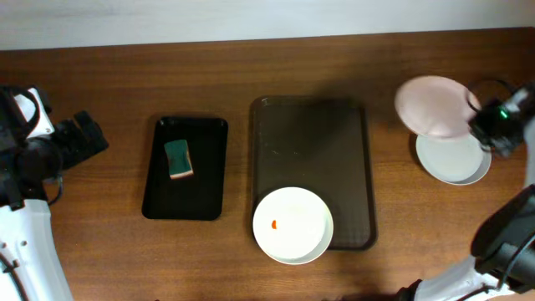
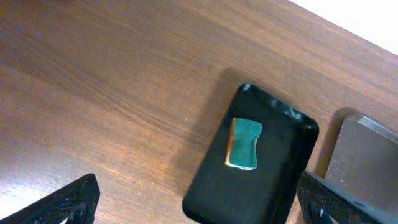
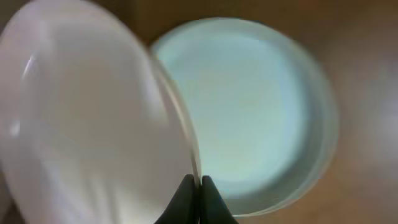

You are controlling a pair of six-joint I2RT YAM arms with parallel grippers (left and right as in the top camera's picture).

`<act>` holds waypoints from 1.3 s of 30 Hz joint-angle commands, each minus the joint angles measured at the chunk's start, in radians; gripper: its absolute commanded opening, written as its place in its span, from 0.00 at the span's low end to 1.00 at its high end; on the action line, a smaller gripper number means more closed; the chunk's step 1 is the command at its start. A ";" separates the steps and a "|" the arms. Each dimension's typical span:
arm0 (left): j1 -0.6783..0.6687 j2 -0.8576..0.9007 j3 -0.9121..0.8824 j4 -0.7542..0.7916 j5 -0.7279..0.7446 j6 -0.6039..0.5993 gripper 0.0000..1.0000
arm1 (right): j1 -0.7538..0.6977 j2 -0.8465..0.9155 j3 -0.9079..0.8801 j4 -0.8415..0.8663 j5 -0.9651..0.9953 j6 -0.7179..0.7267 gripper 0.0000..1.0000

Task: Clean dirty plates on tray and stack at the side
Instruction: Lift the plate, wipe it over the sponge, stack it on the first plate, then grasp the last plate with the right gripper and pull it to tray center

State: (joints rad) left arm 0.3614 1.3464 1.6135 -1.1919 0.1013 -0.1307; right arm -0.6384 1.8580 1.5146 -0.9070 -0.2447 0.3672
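Observation:
A white plate (image 1: 292, 224) with a small orange-red smear sits at the front of the brown tray (image 1: 313, 134), overhanging its front rim. My right gripper (image 1: 483, 124) is shut on the rim of a second white plate (image 1: 433, 106), held tilted above a third plate (image 1: 456, 159) lying on the table at the right. In the right wrist view the fingers (image 3: 198, 193) pinch the held plate's (image 3: 93, 124) edge, with the lying plate (image 3: 249, 106) behind. My left gripper (image 1: 84, 138) is open and empty at the far left; its fingers (image 2: 199, 202) show wide apart.
A smaller black tray (image 1: 185, 167) stands left of the brown tray and holds a green sponge (image 1: 179, 159); both show in the left wrist view, tray (image 2: 273, 180) and sponge (image 2: 244, 144). The brown tray's corner (image 2: 367, 162) shows there too.

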 commanded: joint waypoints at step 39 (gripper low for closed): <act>0.002 -0.006 0.000 0.001 0.008 0.009 1.00 | 0.872 -0.188 -0.499 0.330 0.361 -0.093 0.59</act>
State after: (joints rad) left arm 0.3614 1.3464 1.6135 -1.1923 0.1017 -0.1307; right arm 0.2333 1.6768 0.9997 -0.5640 0.1047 0.2790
